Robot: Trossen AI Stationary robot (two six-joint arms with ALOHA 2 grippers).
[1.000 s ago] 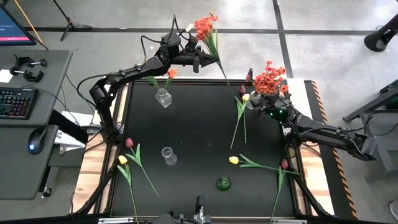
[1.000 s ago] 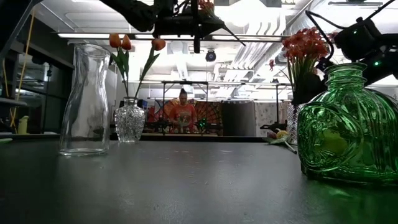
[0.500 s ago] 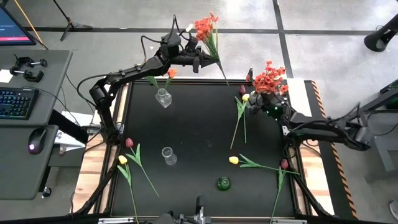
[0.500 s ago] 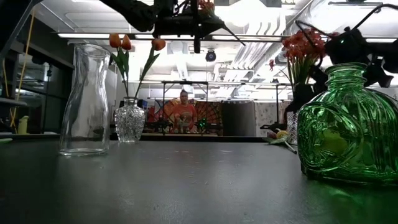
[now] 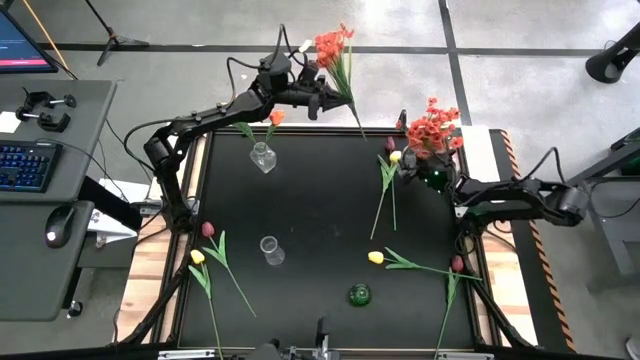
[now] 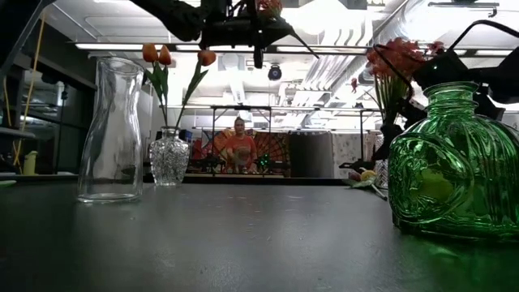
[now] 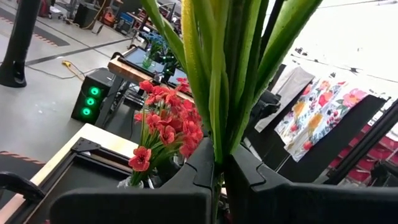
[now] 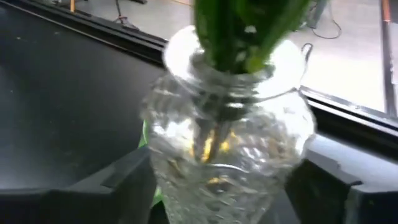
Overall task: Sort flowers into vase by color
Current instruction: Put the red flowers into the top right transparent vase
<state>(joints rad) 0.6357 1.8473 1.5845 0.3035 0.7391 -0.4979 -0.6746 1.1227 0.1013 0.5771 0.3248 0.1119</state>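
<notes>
The black table (image 5: 320,230) carried the vases and loose flowers. The left arm reached from the table's left side up past its far edge, its left gripper (image 5: 322,97) clamped tight on the green stems of a red-orange blossom spray (image 5: 332,45) held in the air beyond the table. In the left wrist view the stems ran straight up between the closed fingers (image 7: 249,186).

The right arm lay low along the right edge, forearm nearly level, its right gripper (image 5: 432,178) at a clear cut-glass vase (image 8: 227,162) holding another red-orange spray (image 5: 433,125) in the far right corner. Its fingers (image 8: 112,193) stood apart on either side of the vase body; whether they touched the glass could not be told.

Compared with a second before, the right arm's elbow had swung in toward the table and the forearm had straightened, while the left arm had not moved.

Orange tulips (image 5: 274,118) stood in a small glass vase (image 5: 262,157). An empty clear vase (image 5: 270,250) and a green vase (image 5: 359,294) stood nearer. Yellow and dark pink tulips (image 5: 207,245) lay at the left, a yellow tulip (image 5: 376,257) near the green vase, a dark pink tulip (image 5: 456,265) at the right edge.
</notes>
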